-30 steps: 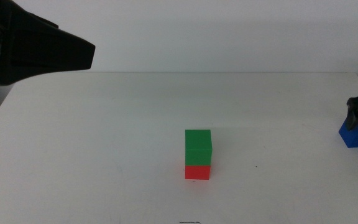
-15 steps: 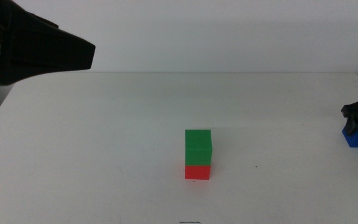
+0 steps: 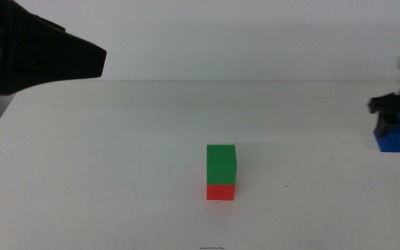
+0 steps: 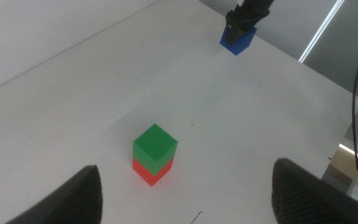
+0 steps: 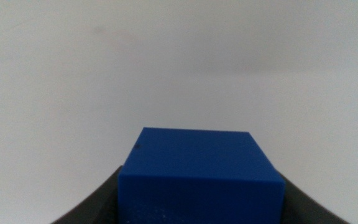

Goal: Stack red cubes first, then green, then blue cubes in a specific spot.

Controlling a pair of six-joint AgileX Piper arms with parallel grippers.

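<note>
Right fingers point(image 3: 394, 114) clamp blue cube point(image 3: 396, 139), lifted.

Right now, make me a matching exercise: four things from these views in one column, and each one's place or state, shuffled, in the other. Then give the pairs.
Things:
1. red cube
2. green cube
3. blue cube
4. left gripper

Places or states:
A. held between the right gripper's jaws near the table's right edge
B. open, up high on the left, holding nothing
C. bottom of the stack, resting on the table
D. on top of another cube, nothing on it

Pairs: 1-C, 2-D, 3-A, 4-B
</note>
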